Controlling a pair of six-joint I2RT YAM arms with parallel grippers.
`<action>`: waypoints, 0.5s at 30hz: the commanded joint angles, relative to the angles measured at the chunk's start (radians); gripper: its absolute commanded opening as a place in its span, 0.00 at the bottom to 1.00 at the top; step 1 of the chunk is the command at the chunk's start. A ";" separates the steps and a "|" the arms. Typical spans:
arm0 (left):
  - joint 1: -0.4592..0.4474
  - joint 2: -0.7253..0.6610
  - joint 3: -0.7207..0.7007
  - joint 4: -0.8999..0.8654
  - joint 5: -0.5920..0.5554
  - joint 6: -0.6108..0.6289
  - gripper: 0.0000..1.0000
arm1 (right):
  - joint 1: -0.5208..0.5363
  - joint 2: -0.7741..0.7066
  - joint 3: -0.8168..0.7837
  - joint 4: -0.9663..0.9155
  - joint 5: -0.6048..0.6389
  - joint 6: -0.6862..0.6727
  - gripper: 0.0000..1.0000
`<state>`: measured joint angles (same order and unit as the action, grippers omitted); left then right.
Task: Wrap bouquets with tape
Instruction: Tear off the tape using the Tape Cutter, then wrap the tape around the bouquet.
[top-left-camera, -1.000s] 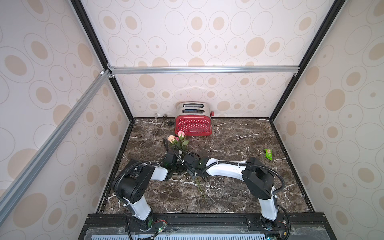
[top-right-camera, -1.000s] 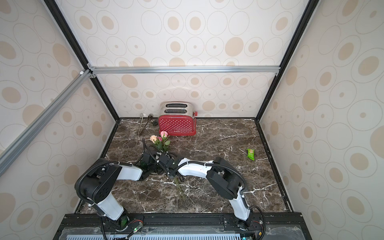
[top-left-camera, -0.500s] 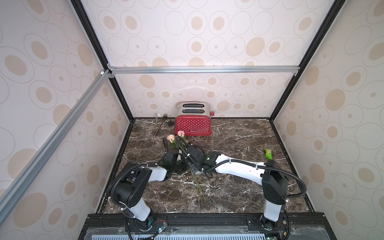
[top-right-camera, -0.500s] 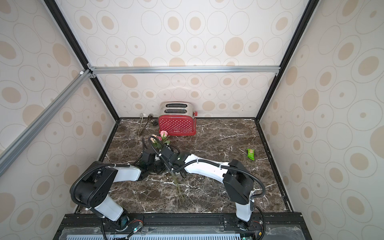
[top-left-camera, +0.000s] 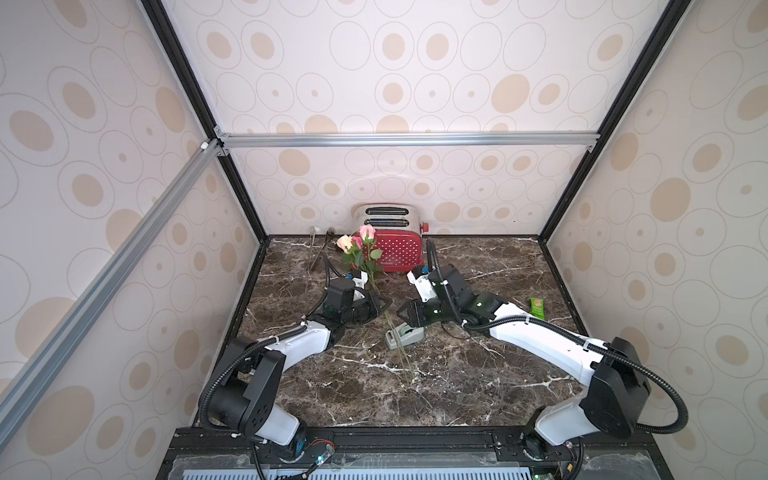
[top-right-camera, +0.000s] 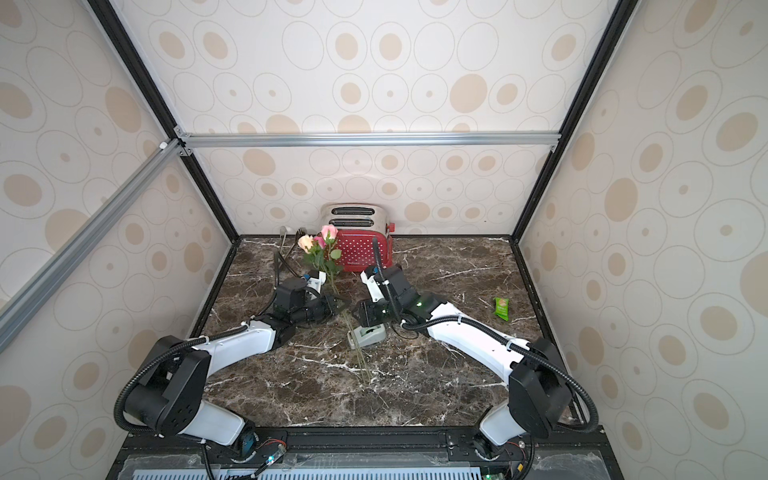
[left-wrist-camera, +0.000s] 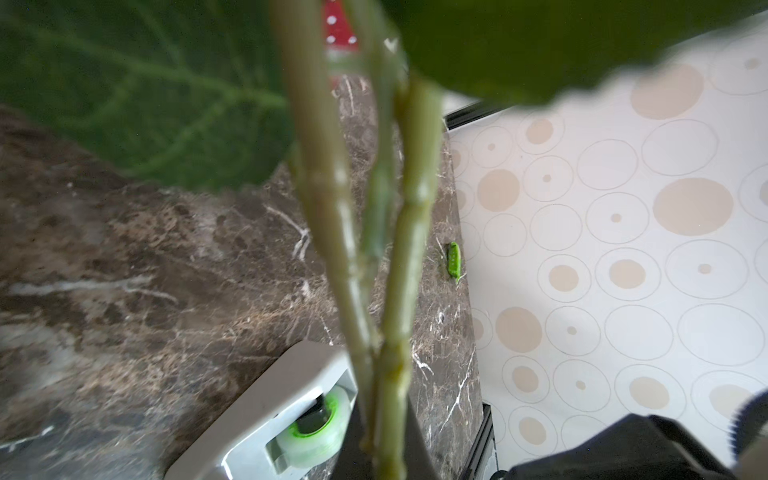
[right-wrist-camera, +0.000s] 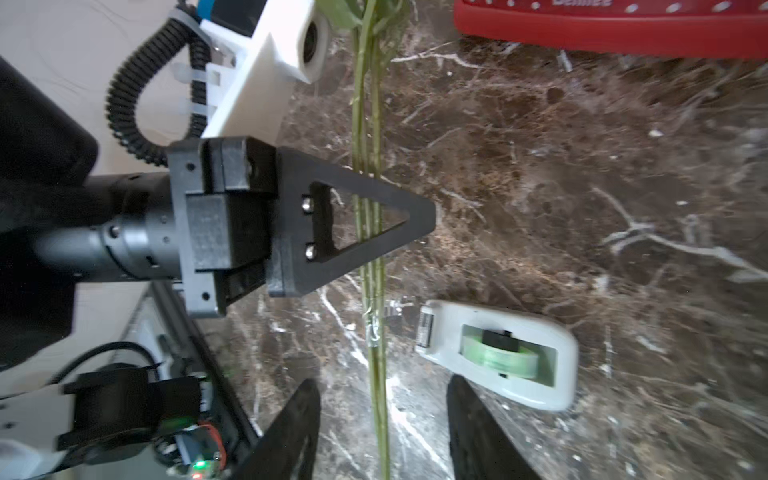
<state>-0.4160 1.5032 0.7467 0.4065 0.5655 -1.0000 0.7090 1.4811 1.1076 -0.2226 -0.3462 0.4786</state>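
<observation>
Dark brown marble tabletop (top-left-camera: 478, 395) inside a booth with cream walls printed in beige ovals. Nearest the viewer, two white and black robot arms rise from a black rail and reach inward toward the middle.

Between the arms, the thin stem ends of the bouquet (top-left-camera: 362, 259) come down to the marble near its centre and appear to rest there. Just right of the stems sits the tape dispenser (top-left-camera: 405, 334), grey with a pale green roll, its cutter end facing them.

A little farther back, the right gripper (right-wrist-camera: 382, 384) has its jaws apart, one on each side of the stems without touching them. What looks like a short band of clear tape (right-wrist-camera: 374, 330) sits on the stems just beyond it. Farther along, the left gripper (top-left-camera: 386, 303) is clamped on the stems, holding the bunch tilted. Its two pink roses and one peach rose lean toward the far left.

A red toaster (top-left-camera: 395, 249) stands against the far wall. A small green packet (top-left-camera: 537, 308) lies well apart at right.

The band looks thin, so the stems may splay if the left clamp loosens. Loose tape could stick to a right jaw as it closes. A sideways sweep of that arm could knock the dispenser, since it sits so close.
</observation>
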 joint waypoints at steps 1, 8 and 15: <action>0.008 -0.014 0.056 0.029 0.028 0.020 0.00 | -0.020 -0.026 -0.027 0.140 -0.204 0.078 0.47; 0.008 -0.024 0.055 0.071 0.049 -0.012 0.00 | -0.006 0.028 0.045 0.053 -0.197 0.016 0.45; 0.008 -0.053 0.038 0.089 0.066 -0.020 0.00 | 0.018 0.095 0.118 0.001 -0.140 -0.015 0.43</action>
<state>-0.4156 1.4929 0.7723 0.4416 0.6086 -1.0122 0.7136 1.5524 1.1946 -0.1879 -0.5117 0.4854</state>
